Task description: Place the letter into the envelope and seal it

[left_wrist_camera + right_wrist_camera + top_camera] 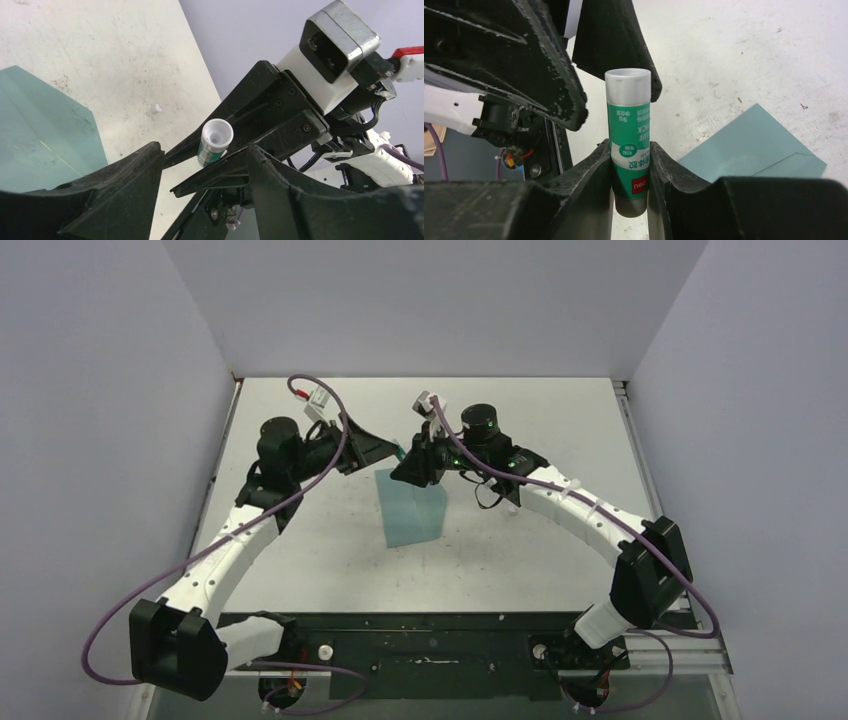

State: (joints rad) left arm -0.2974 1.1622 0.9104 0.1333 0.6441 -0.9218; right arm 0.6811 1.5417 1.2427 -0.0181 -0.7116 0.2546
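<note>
The teal envelope (412, 510) lies flat on the table's middle, just in front of both grippers. It also shows in the left wrist view as the envelope (45, 135), and in the right wrist view as the envelope (749, 145). My right gripper (630, 150) is shut on a green-and-white glue stick (628, 130), held above the table near the envelope's far edge. My left gripper (202, 150) is open, its fingers standing either side of the stick's white end (216, 135) without touching it. From above, the left gripper (392, 448) and the right gripper (408, 462) meet tip to tip. The letter is not in view.
A small white bit (156, 108) lies on the bare table to the right of the envelope. Grey walls close in the table on the left, right and back. A black base plate (430, 640) runs along the near edge between the arm bases.
</note>
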